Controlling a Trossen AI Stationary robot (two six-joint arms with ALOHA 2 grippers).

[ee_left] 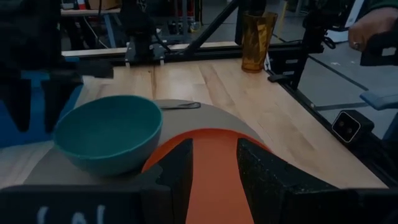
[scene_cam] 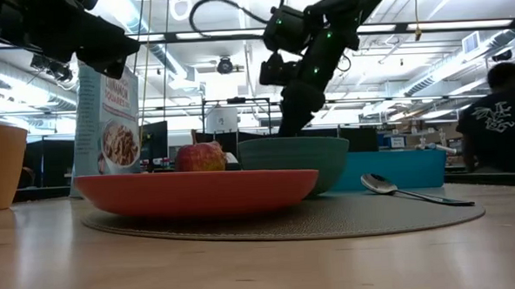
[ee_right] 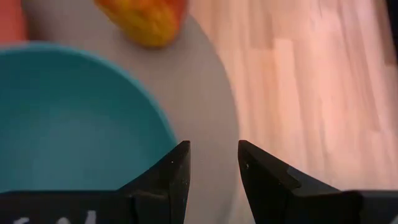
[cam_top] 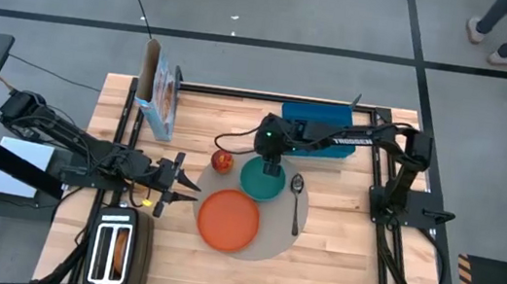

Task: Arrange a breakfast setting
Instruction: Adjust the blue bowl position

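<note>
Risk: right gripper (ee_right: 213, 163), jaws parted and empty, hangs over the bowl (cam_top: 261, 179) rim; descending carelessly tips it. Left gripper (ee_left: 214, 163), empty, waits beside the plate (cam_top: 228, 220).

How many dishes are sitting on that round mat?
2: an orange plate at the mat's front, and a teal bowl just behind it, under the right gripper. None seems hidden.

A robotics lab: framed workbench (cam_top: 336, 261), taped floor, ceiling strip lights.
</note>
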